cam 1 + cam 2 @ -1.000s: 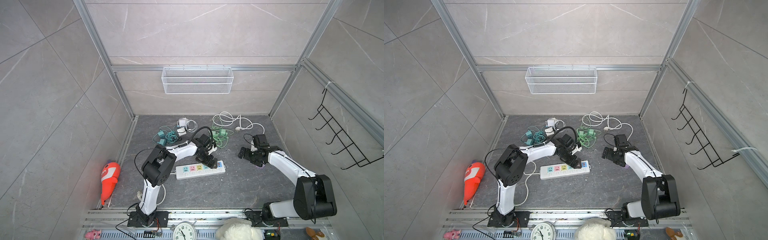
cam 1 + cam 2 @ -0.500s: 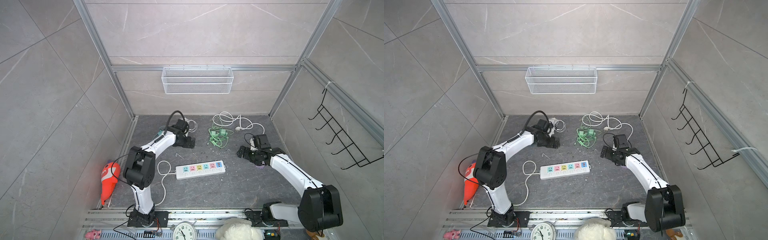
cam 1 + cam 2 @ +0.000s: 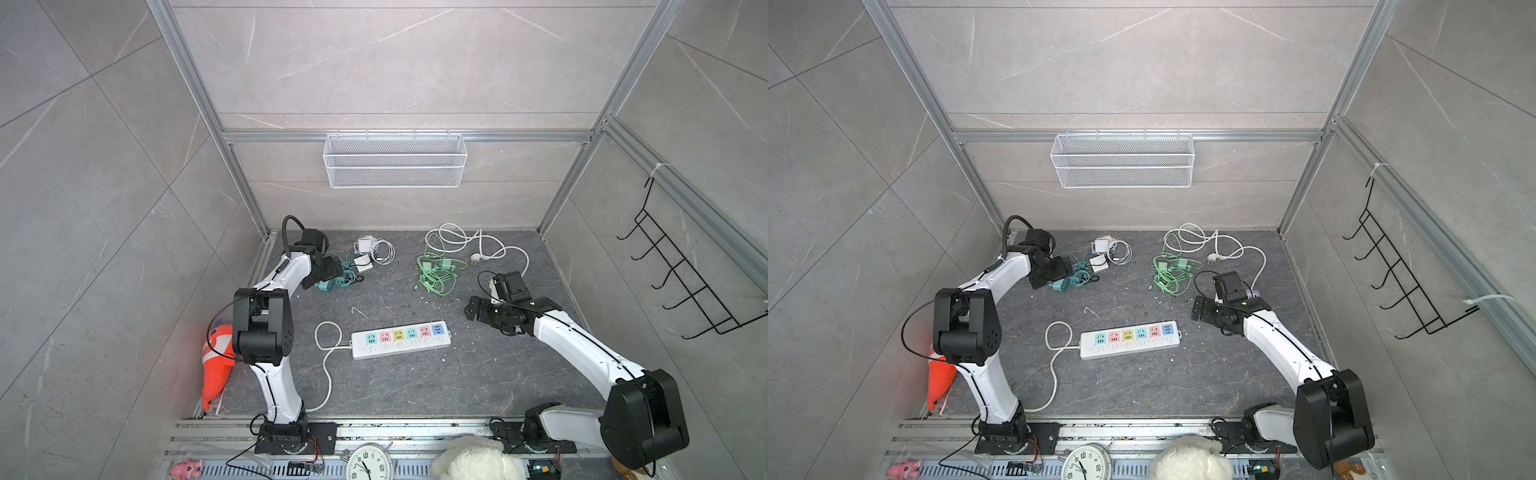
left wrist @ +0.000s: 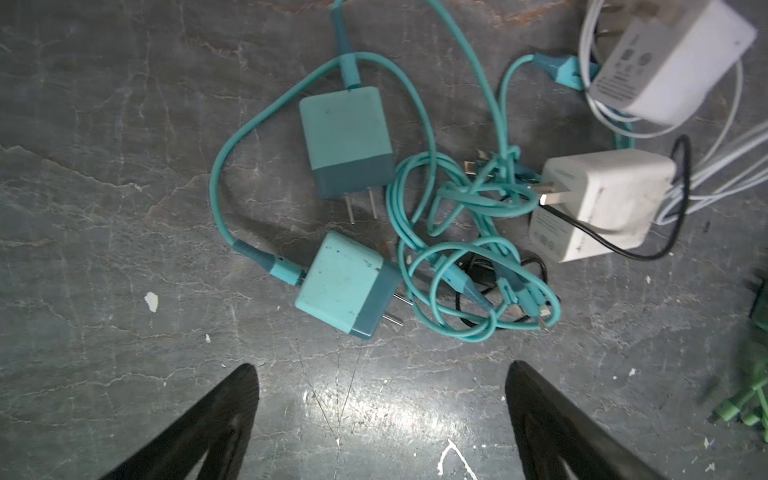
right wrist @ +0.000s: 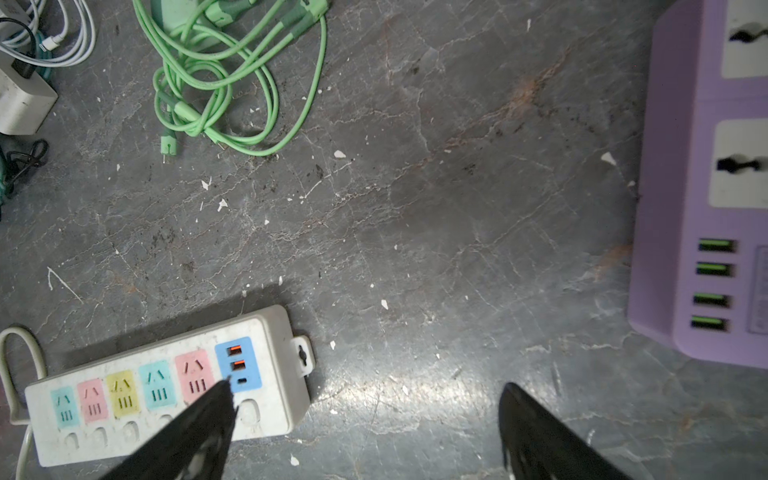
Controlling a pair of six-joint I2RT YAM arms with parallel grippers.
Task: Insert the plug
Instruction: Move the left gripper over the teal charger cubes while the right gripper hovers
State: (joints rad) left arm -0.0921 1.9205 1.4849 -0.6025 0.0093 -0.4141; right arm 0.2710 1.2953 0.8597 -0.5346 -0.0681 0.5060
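Two teal plugs lie on the dark floor at the back left, tangled in teal cable: one plug (image 4: 347, 286) (image 3: 326, 286) close to my left gripper, the second plug (image 4: 347, 141) beyond it. My left gripper (image 4: 380, 368) (image 3: 334, 270) hovers just short of them, open and empty. The white power strip (image 3: 401, 338) (image 5: 158, 390) with coloured sockets lies mid-floor with no plug in it. My right gripper (image 5: 365, 387) (image 3: 471, 307) hangs open and empty above the floor by the strip's blue end.
Two white chargers (image 4: 602, 199) (image 4: 669, 54) with cables lie beside the teal tangle. Green chargers and cable (image 3: 436, 272) and a white corded plug (image 3: 476, 257) lie at the back. A purple power strip (image 5: 681, 208) is under my right arm. An orange toy (image 3: 218, 361) leans at the left wall.
My left arm has swung from over the power strip to the back left, above the teal plugs. My right arm has shifted slightly. Both grippers stay open.
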